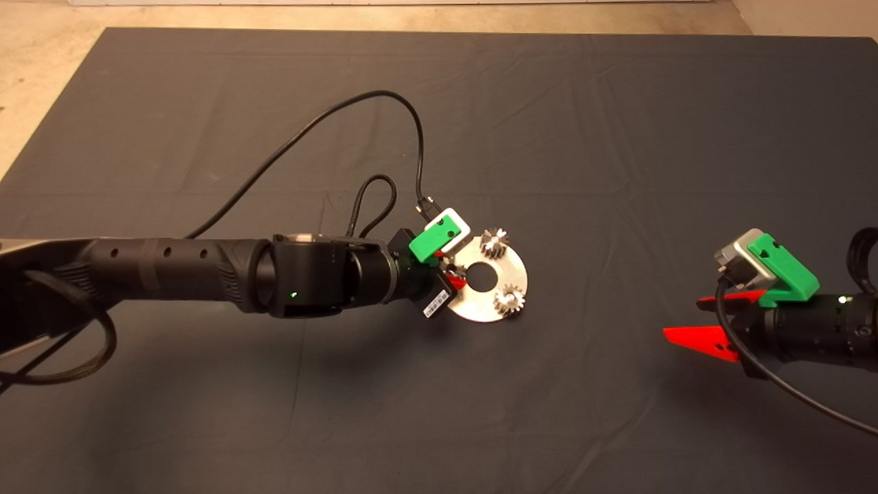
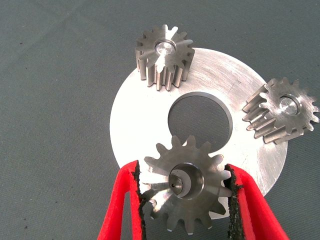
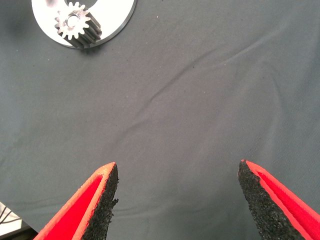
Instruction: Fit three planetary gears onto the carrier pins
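The left hand (image 2: 186,200) pinches a planetary gear (image 2: 187,192) between its two red fingers (image 2: 120,210), the black pads pressed against the teeth on opposite sides. The gear sits over the near rim of the aluminium disc (image 2: 130,120), just beside the disc's central hole (image 2: 200,119); a silver carrier pin (image 2: 181,182) shows inside its bore, off-centre, and whether the gear is fully down on the pin cannot be told. Two more gears sit on the disc's other two pins: one (image 2: 164,56) near the far rim, with the pin end showing in its bore, and another (image 2: 281,110) at the rim to one side, overhanging the disc edge. In the head view the left arm reaches in from the left across the dark mat (image 1: 583,123) on the desk, its hand (image 1: 454,274) over the disc's left edge and hiding the held gear, while the two seated gears (image 1: 494,243) (image 1: 510,299) stand on the disc (image 1: 511,271) at its upper and lower right. The right hand (image 1: 699,319) hovers well apart at the right edge of the mat, its fingers (image 3: 97,202) spread wide with nothing between them; its wrist view catches one seated gear (image 3: 77,25) on an edge of the disc (image 3: 117,20).
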{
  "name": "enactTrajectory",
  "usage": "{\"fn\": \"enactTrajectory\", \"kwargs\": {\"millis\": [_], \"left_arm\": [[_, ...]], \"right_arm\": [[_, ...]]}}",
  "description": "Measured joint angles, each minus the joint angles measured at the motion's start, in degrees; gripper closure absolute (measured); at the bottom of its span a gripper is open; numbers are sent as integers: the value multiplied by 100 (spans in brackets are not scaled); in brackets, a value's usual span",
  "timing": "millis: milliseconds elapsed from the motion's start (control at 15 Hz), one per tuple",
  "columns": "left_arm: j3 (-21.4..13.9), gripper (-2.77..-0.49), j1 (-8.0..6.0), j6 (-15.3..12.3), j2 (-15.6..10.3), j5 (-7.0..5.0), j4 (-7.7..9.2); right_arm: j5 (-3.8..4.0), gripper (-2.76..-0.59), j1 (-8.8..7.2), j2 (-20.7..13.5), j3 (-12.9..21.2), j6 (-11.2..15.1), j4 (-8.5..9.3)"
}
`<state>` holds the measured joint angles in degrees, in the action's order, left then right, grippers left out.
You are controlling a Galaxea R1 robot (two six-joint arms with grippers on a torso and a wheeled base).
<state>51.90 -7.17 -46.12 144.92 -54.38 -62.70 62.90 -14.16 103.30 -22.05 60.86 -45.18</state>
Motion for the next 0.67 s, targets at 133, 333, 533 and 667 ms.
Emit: {"fn": "enactTrajectory", "kwargs": {"millis": [133, 333, 533, 667], "left_arm": [[0, -66, 0, 1, 0, 0, 2], [0, -66, 1, 0, 0, 2, 0], [0, -66, 32, 4, -21, 48, -34], [0, -66, 32, 9, -43, 80, -34]], "right_arm": [[0, -178, 2, 0, 0, 0, 0], [0, -178, -1, 0, 0, 0, 0], [-3, -178, -1, 0, 0, 0, 0], [0, -178, -1, 0, 0, 0, 0]]}}
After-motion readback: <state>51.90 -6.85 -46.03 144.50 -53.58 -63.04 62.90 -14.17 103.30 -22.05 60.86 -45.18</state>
